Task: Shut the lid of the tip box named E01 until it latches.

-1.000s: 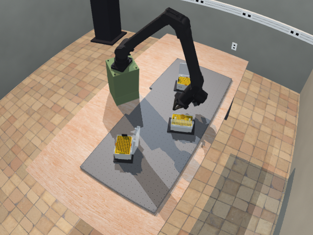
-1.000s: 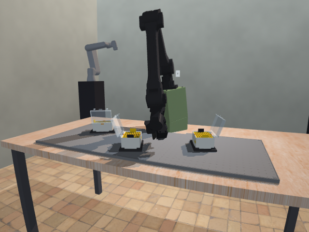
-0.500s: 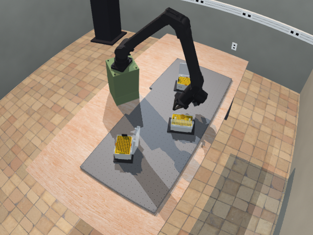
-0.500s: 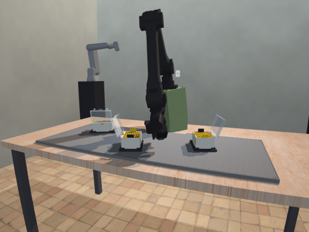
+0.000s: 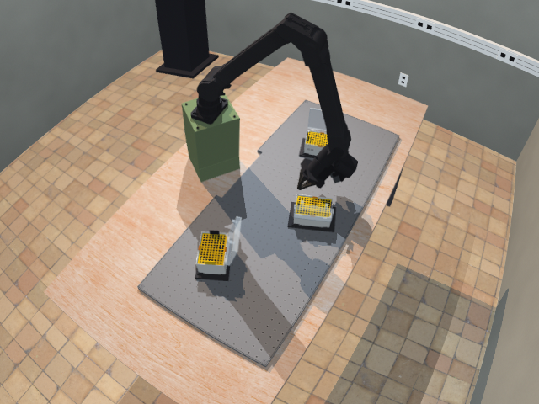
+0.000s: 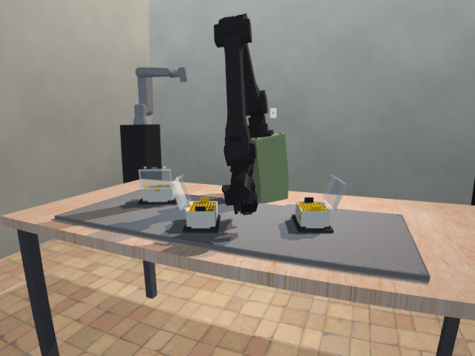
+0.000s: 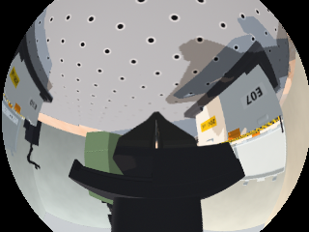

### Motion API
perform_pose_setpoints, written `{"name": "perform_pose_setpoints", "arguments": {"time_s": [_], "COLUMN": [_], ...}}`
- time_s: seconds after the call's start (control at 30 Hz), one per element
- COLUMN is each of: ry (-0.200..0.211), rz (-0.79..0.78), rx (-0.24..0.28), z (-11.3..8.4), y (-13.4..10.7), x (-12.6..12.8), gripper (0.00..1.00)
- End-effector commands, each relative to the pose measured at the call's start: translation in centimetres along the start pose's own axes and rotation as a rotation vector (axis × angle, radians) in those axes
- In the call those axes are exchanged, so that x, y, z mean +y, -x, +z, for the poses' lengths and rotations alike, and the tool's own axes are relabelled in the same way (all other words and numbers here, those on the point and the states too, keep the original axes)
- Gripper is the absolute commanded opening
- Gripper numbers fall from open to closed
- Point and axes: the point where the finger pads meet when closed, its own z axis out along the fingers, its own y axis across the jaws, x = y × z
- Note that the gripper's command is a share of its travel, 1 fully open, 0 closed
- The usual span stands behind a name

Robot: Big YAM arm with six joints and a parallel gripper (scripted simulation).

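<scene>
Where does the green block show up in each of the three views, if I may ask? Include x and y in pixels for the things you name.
Top: the green block (image 5: 217,151) (image 6: 272,168) (image 7: 97,152) is left of centre, above mid-height.
Exterior: just right of centre, near mid-height.
Wrist: lower left, partly hidden by the gripper (image 5: 299,187) (image 6: 237,212) (image 7: 156,117).
Shared landmark: the grey board (image 5: 173,295) (image 6: 345,245) (image 7: 137,34).

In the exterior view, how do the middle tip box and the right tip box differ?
There, the middle tip box's lid leans left; the right tip box's leans right. In the wrist view, the middle one's ID reads E07; the right one's is too small to tell. Both are open.
</scene>
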Motion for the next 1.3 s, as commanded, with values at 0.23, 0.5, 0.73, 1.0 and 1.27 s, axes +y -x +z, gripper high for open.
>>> {"name": "perform_pose_setpoints", "arguments": {"time_s": [0.23,0.5,0.73,1.0,1.27], "ry": [-0.01,-0.01,-0.01,-0.01,-0.001], "rz": [0.016,0.016,0.016,0.016,0.013], "rx": [-0.038,-0.038,-0.038,-0.038,-0.013], "z": [-0.8,-0.8,-0.8,-0.8,-2.2], "y": [0.9,0.9,0.9,0.9,-1.0], "x": [-1.3,-1.3,-1.3,-1.3,-0.6], "gripper": [0.0,0.0,0.0,0.0,0.0]}}
